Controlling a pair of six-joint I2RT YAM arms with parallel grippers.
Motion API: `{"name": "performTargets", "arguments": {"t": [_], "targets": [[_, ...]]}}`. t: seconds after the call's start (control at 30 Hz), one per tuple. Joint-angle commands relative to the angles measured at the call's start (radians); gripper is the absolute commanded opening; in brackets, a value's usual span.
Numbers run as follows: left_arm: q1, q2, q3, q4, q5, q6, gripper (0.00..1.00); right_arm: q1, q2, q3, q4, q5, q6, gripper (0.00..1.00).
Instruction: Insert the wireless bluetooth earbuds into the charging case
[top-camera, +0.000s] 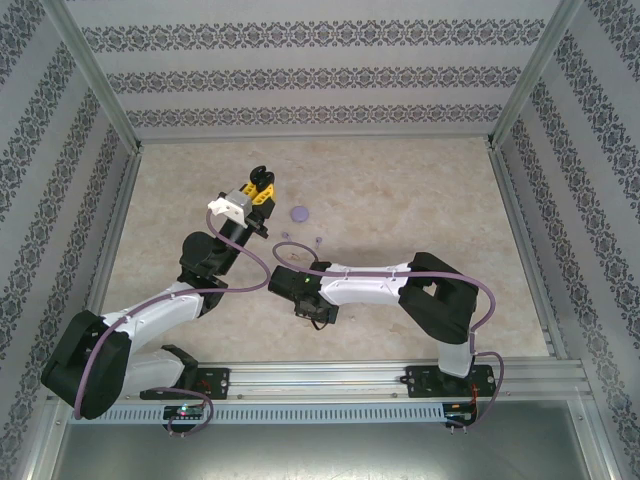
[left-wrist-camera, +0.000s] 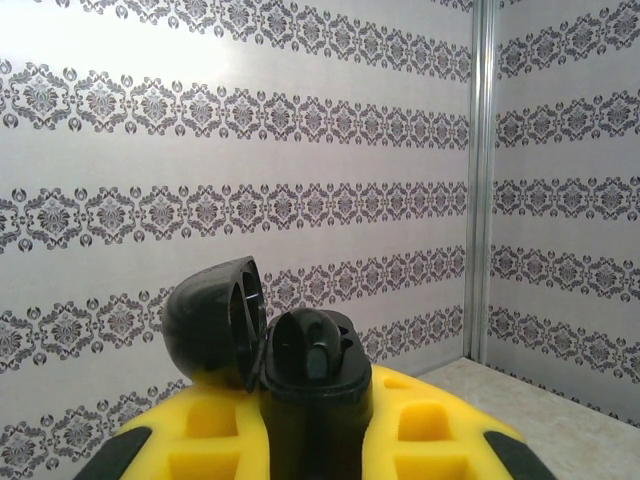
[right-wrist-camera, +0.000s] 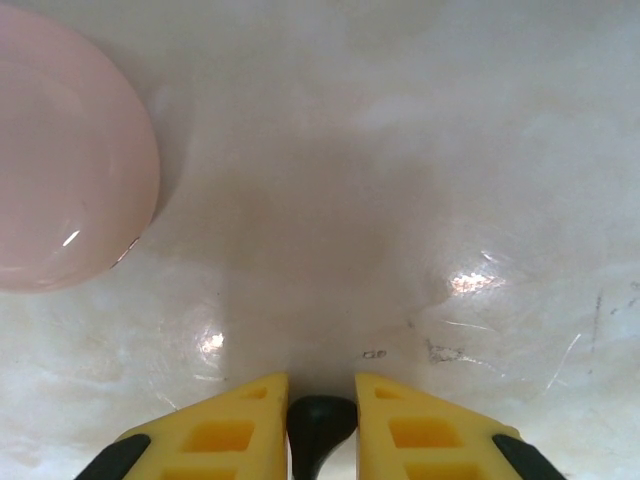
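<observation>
**Earbud grip check: black pair**

Left gripper (left-wrist-camera: 318, 415): fingers closed on black charging case (left-wrist-camera: 315, 385). Its lid (left-wrist-camera: 210, 320) is flipped open to the left, with the patterned wall behind.

Right gripper (right-wrist-camera: 321, 400): pointed down at table (right-wrist-camera: 400, 150), fingers part open with black earbud (right-wrist-camera: 320, 422) between them. Cannot tell whether the earbud touches the surface. Pink case (right-wrist-camera: 60, 160) lies on the table, well apart at upper left of the wrist view.

Top view: lilac case (top-camera: 299, 212) lies on the table beside the left gripper. Lilac earbud (top-camera: 285, 235) and second lilac earbud (top-camera: 317, 240) lie loose near it.
</observation>
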Motion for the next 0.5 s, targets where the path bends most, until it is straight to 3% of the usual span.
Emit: {"name": "performTargets", "arguments": {"t": [0.0, 0.23, 0.47], "targets": [[0.012, 0.005, 0.012, 0.046, 0.024, -0.019, 0.00, -0.001, 0.002, 0.006, 0.043, -0.001, -0.003, 0.21], [0.013, -0.004, 0.016, 0.030, 0.033, -0.022, 0.00, -0.002, -0.040, -0.005, 0.037, 0.056, -0.035, 0.21], [0.011, -0.031, 0.014, 0.002, 0.052, -0.016, 0.00, -0.031, -0.179, -0.058, 0.035, 0.142, -0.098, 0.21]]}}
